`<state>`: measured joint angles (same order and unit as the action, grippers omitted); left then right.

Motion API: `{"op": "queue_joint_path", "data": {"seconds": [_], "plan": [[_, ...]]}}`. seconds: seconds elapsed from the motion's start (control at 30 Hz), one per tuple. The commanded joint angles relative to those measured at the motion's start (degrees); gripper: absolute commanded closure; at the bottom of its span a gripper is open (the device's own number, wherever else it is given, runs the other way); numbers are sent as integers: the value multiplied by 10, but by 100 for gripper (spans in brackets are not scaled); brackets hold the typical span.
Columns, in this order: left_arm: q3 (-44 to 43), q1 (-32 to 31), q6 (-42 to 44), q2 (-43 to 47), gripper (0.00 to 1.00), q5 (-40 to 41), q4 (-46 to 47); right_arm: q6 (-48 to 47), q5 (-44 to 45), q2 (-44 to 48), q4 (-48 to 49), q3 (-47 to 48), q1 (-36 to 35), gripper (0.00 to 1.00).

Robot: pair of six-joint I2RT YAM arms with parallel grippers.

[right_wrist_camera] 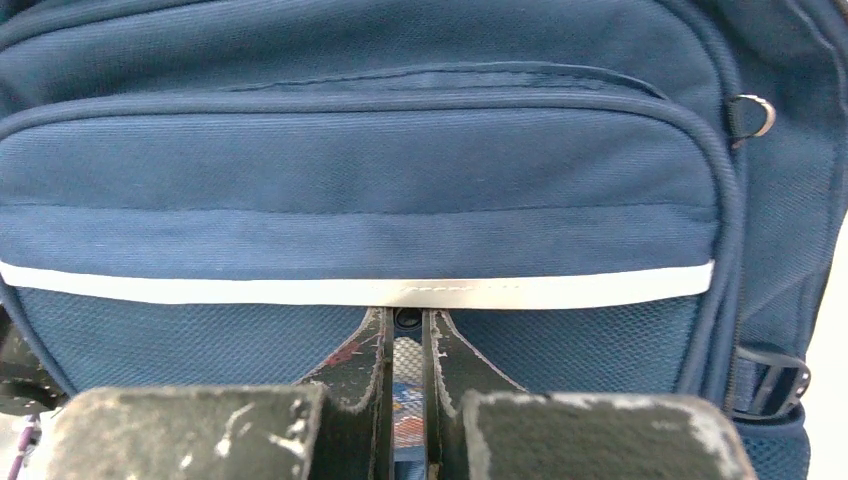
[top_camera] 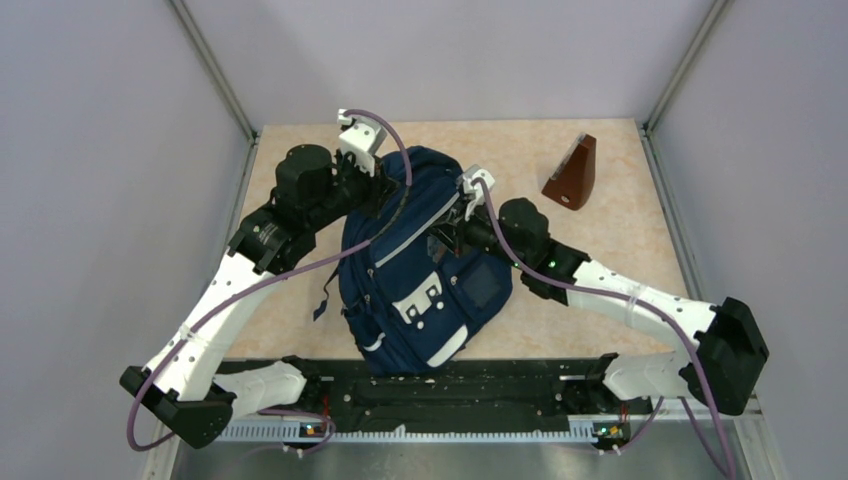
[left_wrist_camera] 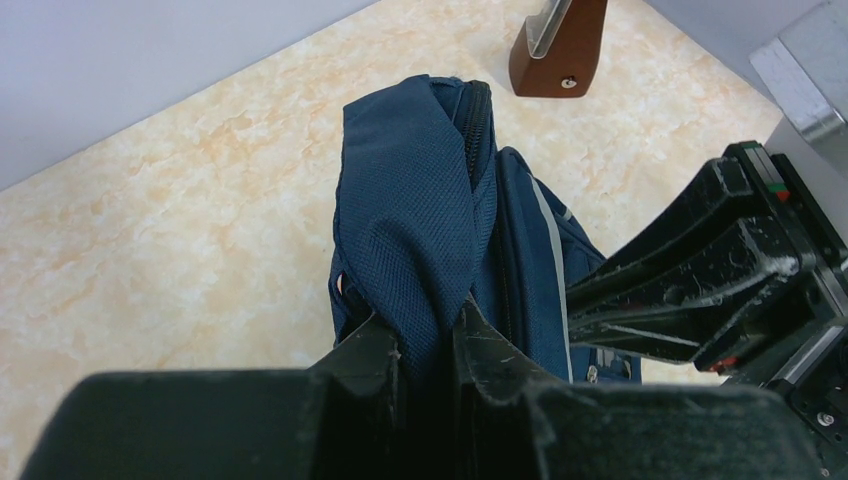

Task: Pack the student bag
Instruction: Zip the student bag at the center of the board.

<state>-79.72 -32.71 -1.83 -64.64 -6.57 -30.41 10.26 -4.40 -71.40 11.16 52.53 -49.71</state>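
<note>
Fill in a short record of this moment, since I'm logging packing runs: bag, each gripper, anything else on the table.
bag: navy bag on the table, between the two arms, front pockets facing up
left gripper: left gripper shut on a fold of fabric at the bag's far end
right gripper: right gripper shut at the bag's front, just below the white stripe; what it pinches is unclear
other: brown wedge at the far right, apart from the bag
</note>
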Motion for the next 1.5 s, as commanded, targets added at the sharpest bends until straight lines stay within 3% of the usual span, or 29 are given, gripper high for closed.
{"op": "queue_joint_path", "data": {"seconds": [0.0, 0.77, 1.27, 1.3, 1.47], "plan": [[-7, -4, -19, 14, 100, -17, 83, 12, -45, 15, 37, 7, -43, 100], [4, 23, -44, 13, 100, -13, 100, -19, -24, -46, 87, 48, -205, 100], [12, 45, -55, 6, 100, -18, 109, -66, -9, -95, 47, 117, -268, 100], [13, 46, -55, 7, 100, -16, 109, -67, 4, -94, 38, 120, -268, 99], [25, 76, -38, 4, 100, -21, 113, -95, 66, -87, -13, 125, -267, 54]]}}
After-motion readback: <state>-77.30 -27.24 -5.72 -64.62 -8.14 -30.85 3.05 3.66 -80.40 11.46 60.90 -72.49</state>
